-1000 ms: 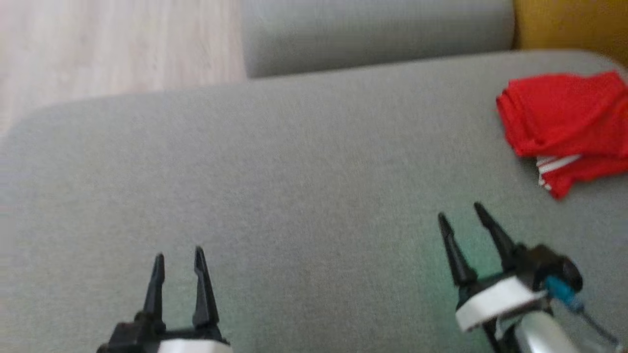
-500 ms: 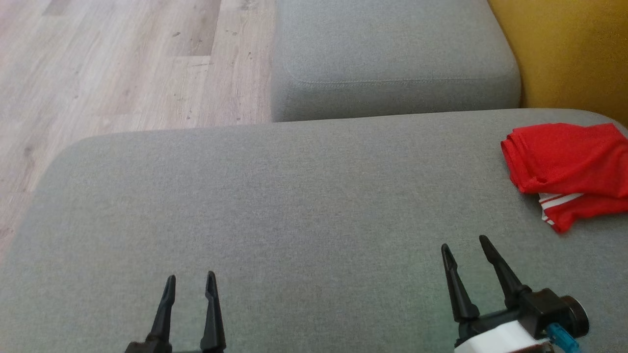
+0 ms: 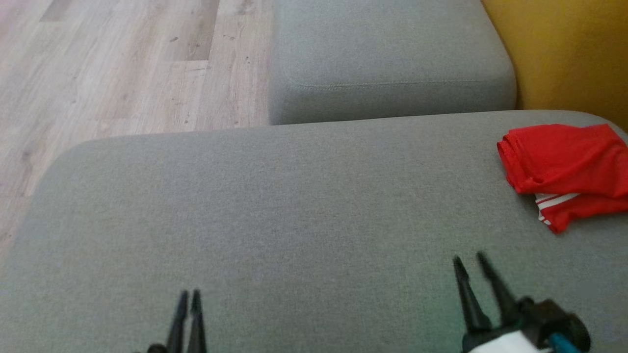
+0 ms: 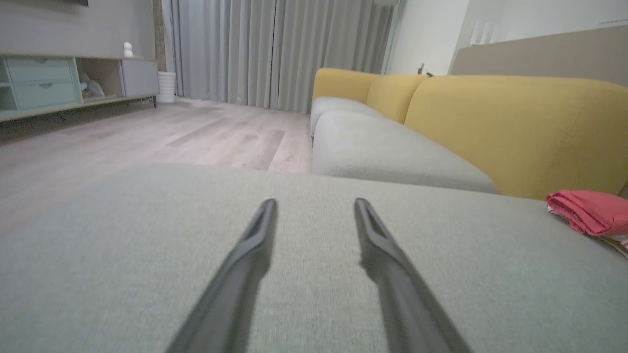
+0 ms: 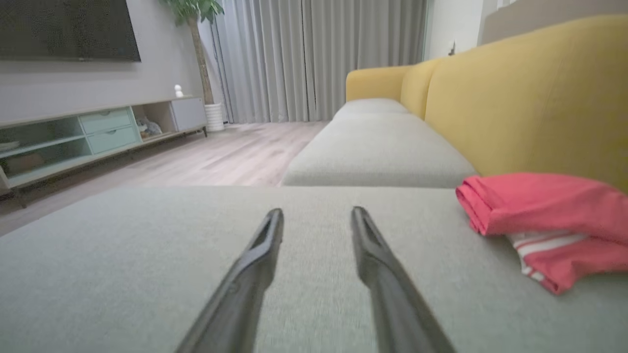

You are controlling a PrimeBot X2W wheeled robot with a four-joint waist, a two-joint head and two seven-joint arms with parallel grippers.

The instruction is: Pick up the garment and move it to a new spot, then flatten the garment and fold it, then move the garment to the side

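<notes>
Garment, red and folded, lies on the sofa seat to your right; your left gripper and right gripper are both clear of it, jaws closing and empty.

Soft, even daylight comes through the pale curtains in the wrist views, and shadows on the grey sofa seat are faint and diffuse. In the head view the left gripper and right gripper are smeared by blur, and a weak green tint lies on the fabric beside the right one. Both wrist views soften the near fingers, and the red garment looks washed-out pink there.
</notes>
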